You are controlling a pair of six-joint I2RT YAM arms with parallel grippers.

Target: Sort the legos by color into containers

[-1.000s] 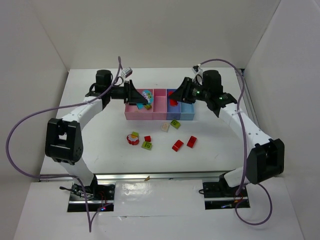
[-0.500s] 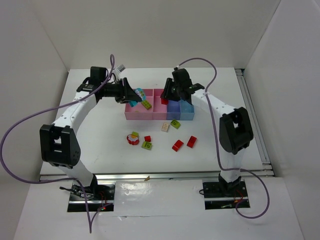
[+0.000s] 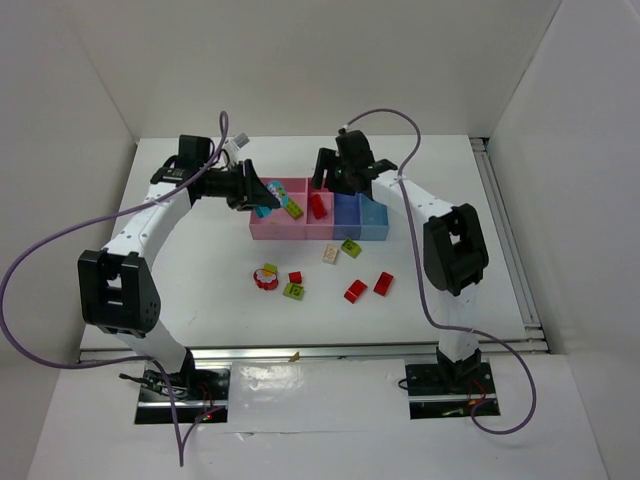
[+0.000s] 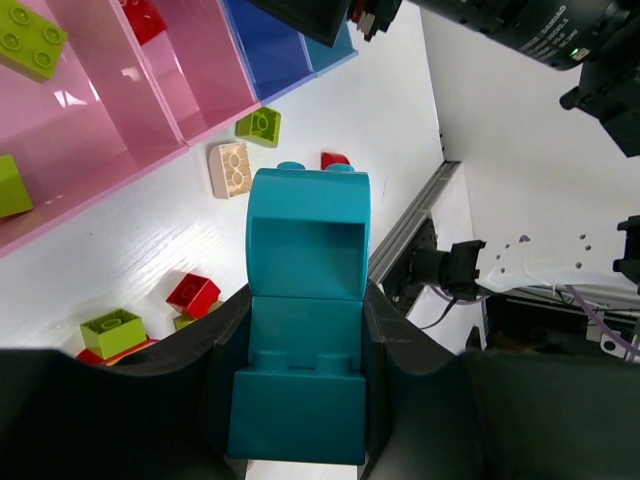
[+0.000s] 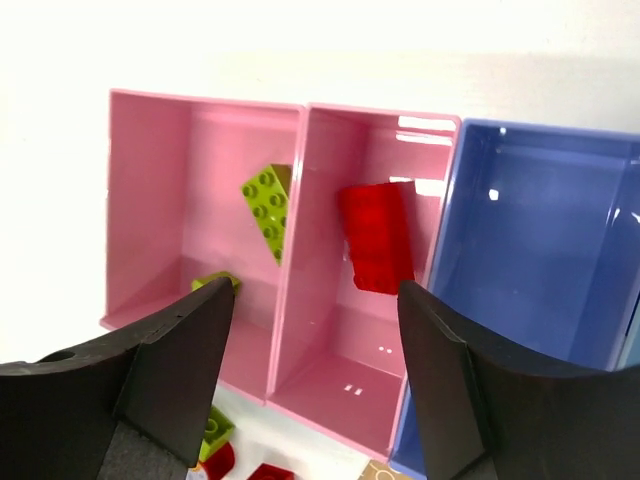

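Note:
My left gripper (image 4: 305,300) is shut on a cyan lego (image 4: 305,320), held over the left end of the containers (image 3: 262,232); from above the left gripper (image 3: 257,198) hangs by the wide pink bin (image 3: 272,228). My right gripper (image 5: 315,292) stands open over the narrow pink bin (image 5: 345,380), where a red lego (image 5: 378,235) lies free of the fingers. A green lego (image 5: 268,210) leans in the wide pink bin (image 5: 150,200). From above, the right gripper (image 3: 322,183) is just behind the red lego (image 3: 318,205).
Loose legos lie in front of the bins: a cream one (image 3: 330,254), a green one (image 3: 351,247), two red ones (image 3: 355,291) (image 3: 383,283), a small red one (image 3: 296,277), a green one (image 3: 294,291) and a round red-white piece (image 3: 265,278). The blue bin (image 3: 347,228) and cyan bin (image 3: 375,228) sit at the right.
My right gripper has swung left from the blue bin to the narrow pink bin and opened, letting go of the red lego. The left arm has drawn back left, still holding the cyan lego.

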